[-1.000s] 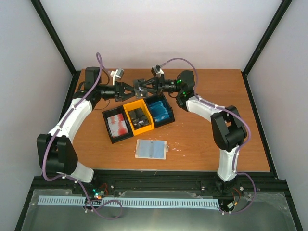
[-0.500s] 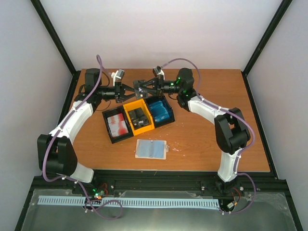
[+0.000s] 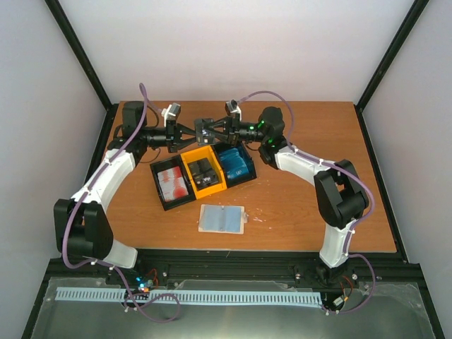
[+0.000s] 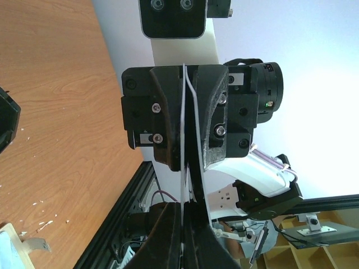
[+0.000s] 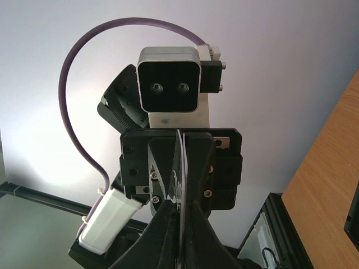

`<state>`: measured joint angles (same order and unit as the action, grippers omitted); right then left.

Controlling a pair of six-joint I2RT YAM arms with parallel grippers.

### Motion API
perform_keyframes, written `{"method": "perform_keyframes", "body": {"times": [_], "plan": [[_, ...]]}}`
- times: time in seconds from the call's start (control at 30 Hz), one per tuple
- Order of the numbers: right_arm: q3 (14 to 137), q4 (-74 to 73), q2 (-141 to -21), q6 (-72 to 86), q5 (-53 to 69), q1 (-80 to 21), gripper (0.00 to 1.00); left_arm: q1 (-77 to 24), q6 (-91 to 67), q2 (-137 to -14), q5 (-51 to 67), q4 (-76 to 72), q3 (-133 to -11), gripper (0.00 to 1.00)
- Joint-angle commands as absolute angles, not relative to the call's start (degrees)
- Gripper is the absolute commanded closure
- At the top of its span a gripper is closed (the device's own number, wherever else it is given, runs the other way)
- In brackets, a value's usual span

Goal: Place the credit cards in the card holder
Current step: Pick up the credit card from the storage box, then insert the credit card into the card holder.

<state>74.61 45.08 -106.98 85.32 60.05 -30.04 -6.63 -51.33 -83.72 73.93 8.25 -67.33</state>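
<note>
Card [image 4: 184,101] edge-on, seemingly inside left claw [image 4: 185,221]

Left arm [image 3: 113,166] and right arm [image 3: 302,161] reach inward, left tool [image 3: 192,134] and right tool [image 3: 205,130] meeting tip-to-tip, pinched closed.

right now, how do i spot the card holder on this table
On the wooden table, find the three-bin tray near the middle. Just toward the near edge from it lies the card holder, open flat on bare wood. It is the only pale grey-blue, cream-edged thing outside the bins.
</note>
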Motion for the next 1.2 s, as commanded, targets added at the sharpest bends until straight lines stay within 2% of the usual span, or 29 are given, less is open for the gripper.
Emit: {"method": "perform_keyframes", "body": {"times": [0.0,0.23,0.37,0.6,0.77,0.93,1.17], "plan": [[72.76,48.53,-105.47,87.22,58.5,-27.52,0.95,-2.43,-51.96,-83.07,72.71,8.09,-68.68,0.99],[72.34,50.02,-106.48,89.27,57.58,-26.99,0.89,-2.12,-52.46,-84.31,72.94,8.13,-68.96,0.99],[72.45,49.63,-107.04,89.98,57.74,-26.97,0.97,-2.12,-52.8,-85.02,72.91,7.74,-68.82,0.99],[72.33,42.06,-106.27,84.52,57.28,-25.95,0.97,-1.4,-48.4,-86.54,70.31,12.51,-70.31,1.0],[73.57,21.11,-103.08,67.54,54.18,-24.89,0.97,-1.29,-36.2,-86.54,60.52,26.03,-73.52,0.99],[73.97,-4.26,-98.29,47.78,42.92,-24.94,0.97,-6.1,-30.06,-83.04,54.16,32.05,-70.55,0.99],[58.98,-10.19,-85.68,41.69,30.01,-26.18,0.97,-15.15,-32.4,-76.36,49.15,33.62,-59.37,1.0]]}}
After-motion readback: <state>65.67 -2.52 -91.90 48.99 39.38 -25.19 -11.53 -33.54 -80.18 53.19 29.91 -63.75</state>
